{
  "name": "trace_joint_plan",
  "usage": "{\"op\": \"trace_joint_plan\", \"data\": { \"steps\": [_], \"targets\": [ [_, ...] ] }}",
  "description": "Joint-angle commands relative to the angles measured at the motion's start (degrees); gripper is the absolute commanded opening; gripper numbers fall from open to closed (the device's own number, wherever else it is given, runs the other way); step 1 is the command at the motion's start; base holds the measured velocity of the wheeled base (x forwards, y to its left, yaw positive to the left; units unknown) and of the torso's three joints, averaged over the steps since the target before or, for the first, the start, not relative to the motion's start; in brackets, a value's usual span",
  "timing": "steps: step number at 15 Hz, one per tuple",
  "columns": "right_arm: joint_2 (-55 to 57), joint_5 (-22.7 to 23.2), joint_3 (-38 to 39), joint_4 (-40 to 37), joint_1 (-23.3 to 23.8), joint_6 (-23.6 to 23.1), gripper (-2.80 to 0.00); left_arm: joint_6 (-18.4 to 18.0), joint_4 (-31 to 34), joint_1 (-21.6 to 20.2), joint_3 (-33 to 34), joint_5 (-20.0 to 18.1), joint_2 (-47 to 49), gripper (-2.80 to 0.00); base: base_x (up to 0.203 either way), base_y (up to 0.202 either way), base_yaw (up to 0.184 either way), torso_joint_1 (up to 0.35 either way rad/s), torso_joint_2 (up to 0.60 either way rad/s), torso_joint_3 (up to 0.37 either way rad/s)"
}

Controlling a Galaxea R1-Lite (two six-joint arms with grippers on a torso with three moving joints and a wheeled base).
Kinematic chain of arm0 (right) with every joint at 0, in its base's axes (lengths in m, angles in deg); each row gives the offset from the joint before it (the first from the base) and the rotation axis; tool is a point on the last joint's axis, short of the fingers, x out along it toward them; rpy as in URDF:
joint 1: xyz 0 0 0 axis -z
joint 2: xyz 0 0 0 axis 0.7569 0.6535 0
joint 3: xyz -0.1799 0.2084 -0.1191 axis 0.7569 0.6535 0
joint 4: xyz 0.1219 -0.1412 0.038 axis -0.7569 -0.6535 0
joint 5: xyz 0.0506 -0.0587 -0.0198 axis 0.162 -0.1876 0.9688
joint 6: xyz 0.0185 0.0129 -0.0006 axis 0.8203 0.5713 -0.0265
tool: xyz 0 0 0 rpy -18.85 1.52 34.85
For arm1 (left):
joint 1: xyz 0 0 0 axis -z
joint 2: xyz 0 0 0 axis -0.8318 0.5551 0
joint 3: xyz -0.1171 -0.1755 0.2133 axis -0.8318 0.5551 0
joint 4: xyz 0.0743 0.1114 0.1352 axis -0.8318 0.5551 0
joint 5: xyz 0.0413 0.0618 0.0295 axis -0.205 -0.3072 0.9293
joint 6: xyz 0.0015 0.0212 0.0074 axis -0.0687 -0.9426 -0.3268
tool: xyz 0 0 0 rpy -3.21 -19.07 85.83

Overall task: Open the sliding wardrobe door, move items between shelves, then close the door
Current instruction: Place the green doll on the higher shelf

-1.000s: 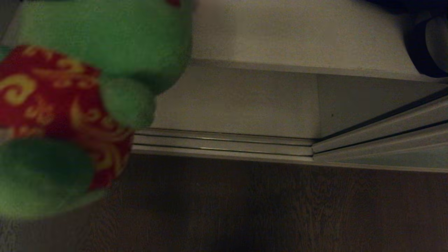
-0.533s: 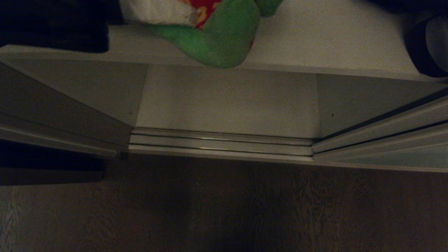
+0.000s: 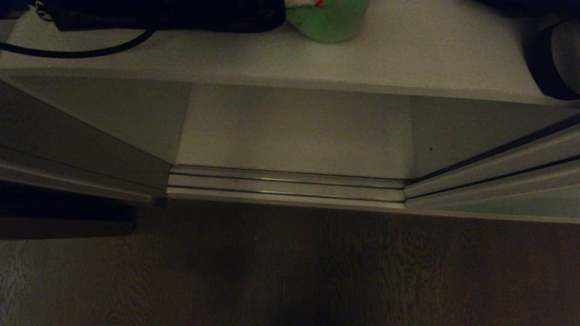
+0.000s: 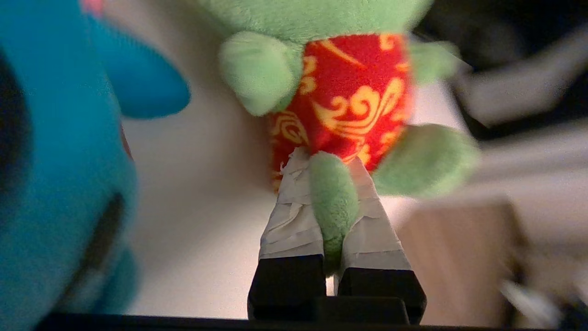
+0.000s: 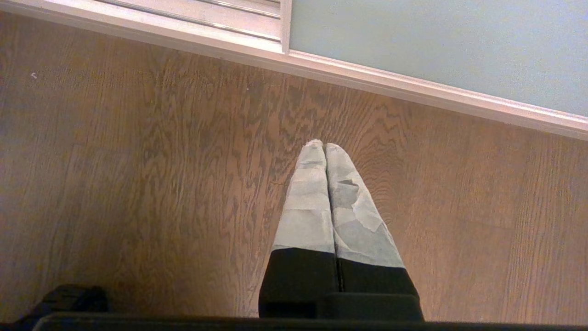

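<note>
Two arms: my left pincer (image 4: 334, 184) reaches onto the upper shelf (image 3: 408, 50); my right pincer (image 5: 325, 149) hangs clenched and empty over the wood floor (image 5: 138, 184).
Door: sliding wardrobe door (image 5: 436, 50) stands pushed aside, opening clear.
Shelf contents: green toy (image 4: 340, 92) above the board; teal-blue toy (image 4: 55, 174) just beside it.
Grip: left pincer clamps the green toy's leg, its body straight ahead of the fingertips.
Next, I judge: lower and release.

Both grippers, left gripper (image 4: 328, 161) and right gripper (image 5: 325, 146), share black bases, tapering fingers (image 5: 308, 202) wrapped in pale tape; a black cable (image 3: 77, 50) trails the left arm.
</note>
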Motion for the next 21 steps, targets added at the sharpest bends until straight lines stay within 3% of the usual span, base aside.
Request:
{"op": "trace_joint_plan", "data": {
  "steps": [1, 6, 19, 20, 21],
  "targets": [
    [-0.1, 0.0, 0.0, 0.0, 0.0, 0.0, -2.80, 1.1, -4.1, 1.0, 0.0, 5.5, 3.8, -2.80, 0.000, 0.000, 0.000, 0.000, 0.00, 0.000],
    [-0.1, 0.0, 0.0, 0.0, 0.0, 0.0, -2.80, 1.8, -14.0, 1.2, -0.1, 7.3, 2.2, -2.80, 0.000, 0.000, 0.000, 0.000, 0.00, 0.000],
    [0.0, 0.0, 0.0, 0.0, 0.0, 0.0, -2.80, 2.0, -5.7, 1.4, 0.0, 7.8, -0.4, -2.80, 0.000, 0.000, 0.000, 0.000, 0.00, 0.000],
    [-0.1, 0.0, 0.0, 0.0, 0.0, 0.0, -2.80, 2.3, -6.0, 1.4, 0.0, 7.8, -0.4, 0.00, 0.000, 0.000, 0.000, 0.000, 0.00, 0.000],
    [-0.1, 0.0, 0.0, 0.0, 0.0, 0.0, -2.80, 2.4, -6.0, 1.4, 0.0, 7.7, -0.7, 0.00, 0.000, 0.000, 0.000, 0.000, 0.00, 0.000]
  ]
}}
